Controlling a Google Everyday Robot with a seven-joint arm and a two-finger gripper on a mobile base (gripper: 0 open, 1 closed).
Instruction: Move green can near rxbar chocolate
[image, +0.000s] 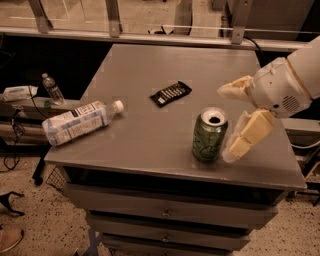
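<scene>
The green can (209, 135) stands upright near the front edge of the grey table (165, 75), right of centre. The rxbar chocolate (171, 93), a flat black wrapper with white lettering, lies behind and left of the can, about a can's height away. My gripper (229, 122) comes in from the right, open. Its lower cream finger (246, 136) is right beside the can's right side, and its upper finger (235, 89) is above and behind the can. The can is not held.
A white-labelled plastic bottle (80, 121) lies on its side at the table's front left corner. Drawers (165, 212) are below the tabletop. A small bottle (52, 89) stands on a shelf to the left. A railing runs behind the table.
</scene>
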